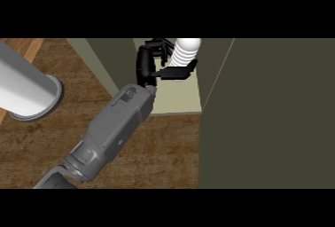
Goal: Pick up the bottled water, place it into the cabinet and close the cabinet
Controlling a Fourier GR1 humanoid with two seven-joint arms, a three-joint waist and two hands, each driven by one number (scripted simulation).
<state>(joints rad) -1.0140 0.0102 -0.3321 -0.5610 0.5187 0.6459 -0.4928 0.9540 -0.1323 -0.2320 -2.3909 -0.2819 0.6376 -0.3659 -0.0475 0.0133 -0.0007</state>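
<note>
Inside the cabinet (177, 95), on its pale shelf, the bottle (186, 52) stands upright toward the back — held by one hand (152, 62), presumably the left, fingers and thumb curled round its ribbed body. The other hand is not in view. The dark door (268, 115) stands open just right of the shelf. Judgement: placement step, nearly done. Set the bottle flat before letting go — then draw the hand straight out, clear of the door edge. A grey cylinder (26, 86) lies well left of the cabinet.
</note>
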